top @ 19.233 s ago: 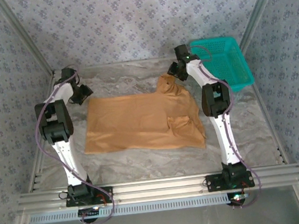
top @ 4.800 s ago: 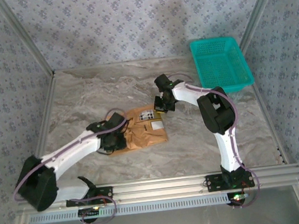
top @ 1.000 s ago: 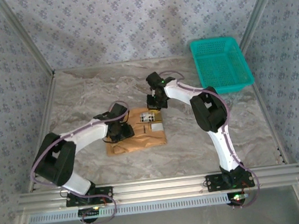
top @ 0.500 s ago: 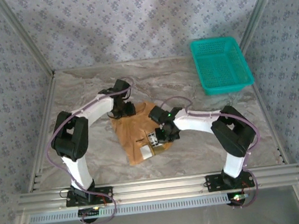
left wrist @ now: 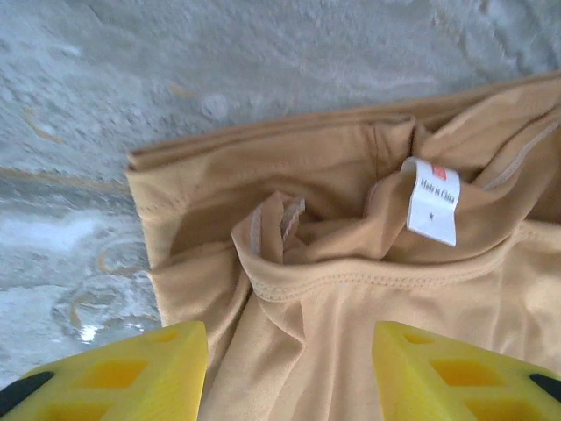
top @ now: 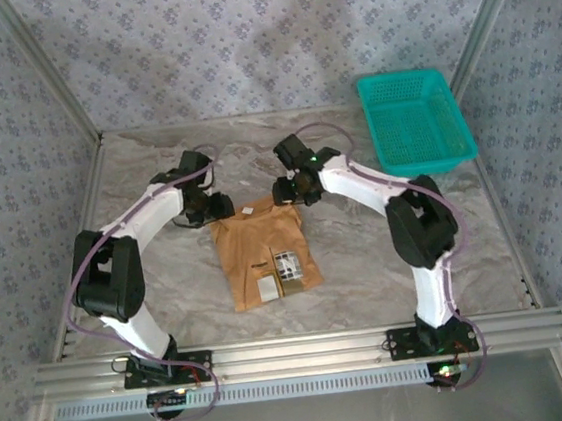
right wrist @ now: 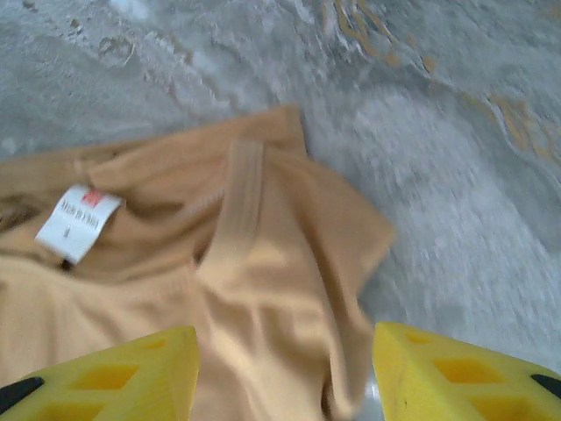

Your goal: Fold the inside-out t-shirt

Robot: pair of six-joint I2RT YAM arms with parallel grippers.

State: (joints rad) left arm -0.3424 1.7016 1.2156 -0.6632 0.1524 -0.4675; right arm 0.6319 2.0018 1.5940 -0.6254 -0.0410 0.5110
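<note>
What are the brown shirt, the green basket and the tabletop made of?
The t-shirt looks like soft matte knit cloth, perhaps cotton: it wrinkles and has stitched hems and a white label. The basket seems rigid teal plastic mesh. The table looks marble-patterned; stone or printed sheet, I cannot tell.

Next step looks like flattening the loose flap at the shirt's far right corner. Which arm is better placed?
Right, probably. The right gripper hangs open directly over that flap of the t-shirt; the left gripper, also open, sits at the opposite far corner.
</note>
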